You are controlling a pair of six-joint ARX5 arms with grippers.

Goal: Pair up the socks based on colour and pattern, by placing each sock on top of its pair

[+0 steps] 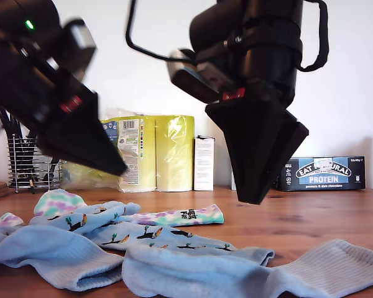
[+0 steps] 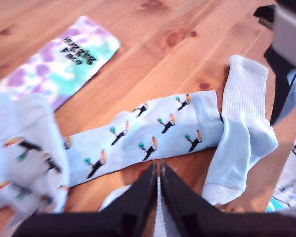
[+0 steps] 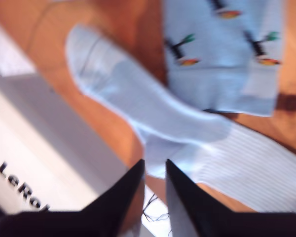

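**Overhead, both grippers hang above the sock pile**

Plainly, neither of my grippers has hold of anything. My first gripper [image 2: 159, 174] shows its two dark fingers pressed almost together, only a thin slit between them, nothing caught there. My second gripper [image 3: 154, 170] has a narrow gap between its fingers, also empty. Which of the two black arms in the exterior view belongs to which gripper I cannot tell; both hang clear above the wooden table [image 1: 311, 217].

Below my first gripper lies a toucan-print sock [image 2: 148, 136], stretched flat, its cuff end touching a plain light-blue ribbed sock [image 2: 239, 133] that bends at the heel. A second toucan-print sock [image 2: 27, 148] lies crumpled close by, blurred. Farther off, a pastel tie-dye sock [image 2: 64, 61] with black lettering lies flat on the bare wood.

Below my second gripper, a plain light-blue sock [image 3: 138, 106] lies across a white-ribbed cuff [image 3: 251, 168], with a toucan-print piece [image 3: 227, 54] just beyond; this view is blurred.

In the exterior view the socks bunch at the front, toward its left: light-blue ones [image 1: 193, 273] nearest, toucan prints [image 1: 155, 236] behind, tie-dye [image 1: 180, 216] beyond. At the back stand yellow packs [image 1: 155, 152], a white carton [image 1: 203, 162], a protein-bar box [image 1: 323, 172] and a wire holder [image 1: 28, 162].
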